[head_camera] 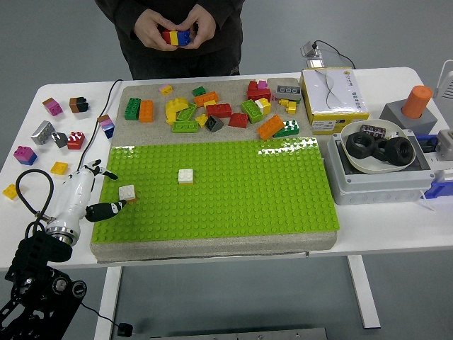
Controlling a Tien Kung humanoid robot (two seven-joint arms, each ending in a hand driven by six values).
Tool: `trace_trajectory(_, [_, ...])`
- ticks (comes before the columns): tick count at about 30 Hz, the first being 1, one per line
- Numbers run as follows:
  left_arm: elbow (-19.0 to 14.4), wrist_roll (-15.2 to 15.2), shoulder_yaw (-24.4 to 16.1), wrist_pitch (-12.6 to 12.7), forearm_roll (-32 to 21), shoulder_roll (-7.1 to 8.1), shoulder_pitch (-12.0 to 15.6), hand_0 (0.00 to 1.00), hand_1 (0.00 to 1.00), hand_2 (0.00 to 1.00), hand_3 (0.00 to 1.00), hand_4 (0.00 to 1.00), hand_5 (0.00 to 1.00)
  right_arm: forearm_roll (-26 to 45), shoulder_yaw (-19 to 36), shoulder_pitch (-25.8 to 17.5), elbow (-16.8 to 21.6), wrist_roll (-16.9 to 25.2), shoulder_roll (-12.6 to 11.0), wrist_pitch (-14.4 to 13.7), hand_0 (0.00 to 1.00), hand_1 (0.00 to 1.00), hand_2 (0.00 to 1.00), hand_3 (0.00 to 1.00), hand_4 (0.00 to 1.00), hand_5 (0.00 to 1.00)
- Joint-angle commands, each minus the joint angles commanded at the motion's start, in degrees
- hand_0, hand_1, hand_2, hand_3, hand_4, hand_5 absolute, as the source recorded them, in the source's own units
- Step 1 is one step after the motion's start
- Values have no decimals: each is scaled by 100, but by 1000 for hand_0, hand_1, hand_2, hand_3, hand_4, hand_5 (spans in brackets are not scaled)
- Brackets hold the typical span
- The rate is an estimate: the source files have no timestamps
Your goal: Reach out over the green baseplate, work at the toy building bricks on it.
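Left hand (99, 193) at the left edge of the green baseplate (233, 205), white forearm angled up from the lower left corner. Black fingers (106, 210) spread and relaxed, gripping nothing; thumb tip just beside a white brick on an orange base (127, 193), contact not resolvable. Second white brick (185, 176) seated on the baseplate studs further in, well apart from the hand. Right arm out of view.

Loose brick pile (219, 112) on the grey mat (134, 95) beyond the baseplate's far edge: green, orange, yellow, red, grey pieces. More stray bricks (49, 131) on the white table (382, 223) to the left of the mat.

Person at the far side, both hands (177, 30) together at chest height, holding a small red, yellow and blue brick stack (177, 37).

To the right of the baseplate: yellow-edged box (333, 92), white bowl with large black nuts (375, 146) on a grey case (375, 184), orange cylinder (417, 101) on a grey block.
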Motion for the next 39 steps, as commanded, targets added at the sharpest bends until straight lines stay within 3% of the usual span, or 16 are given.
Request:
trace_trajectory(7, [60,74,41,-64,-30,-10,-101,983,946,959,597,881,158,-4,1,8,0,0,-5,-1,592,602,660,646,622,824])
trace_trajectory(17, [402,224,22,-307,-51,-57,-387,984,942,952,582,860,166,-8,-4,24,0,0,-13,-3,592,603,660,646,622,823])
trace_trajectory(39, [535,347,115,-547,-135,-58,-520,984,930,933,559,821,142,-9,-11,37,0,-1,-21,-5,593,602,659,645,621,822])
